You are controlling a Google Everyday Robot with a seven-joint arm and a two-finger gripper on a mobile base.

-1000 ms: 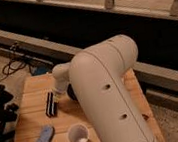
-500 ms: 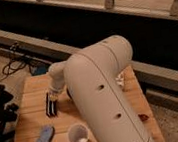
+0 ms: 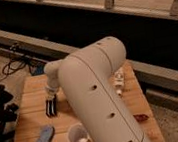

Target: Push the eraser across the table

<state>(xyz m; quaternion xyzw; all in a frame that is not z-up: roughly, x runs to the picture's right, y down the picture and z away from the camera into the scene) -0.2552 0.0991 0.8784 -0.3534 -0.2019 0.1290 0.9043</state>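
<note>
The eraser (image 3: 51, 108) is a small black oblong block lying on the left middle of the light wooden table (image 3: 27, 103). My gripper (image 3: 51, 97) hangs from the white arm (image 3: 94, 95) and points down right at the eraser's far end, touching or nearly touching it. The big white arm hides the middle of the table.
A light blue wavy-edged pad (image 3: 45, 137) lies at the front left. A white cup-like bowl (image 3: 78, 136) stands in front of the arm. A small white bottle (image 3: 118, 81) lies at the right, and a small reddish thing (image 3: 140, 117) lies near the right edge. Cables (image 3: 15, 59) lie on the floor behind.
The arm has swung left and the gripper has moved a little sideways at the eraser's far end. The eraser has not moved.
</note>
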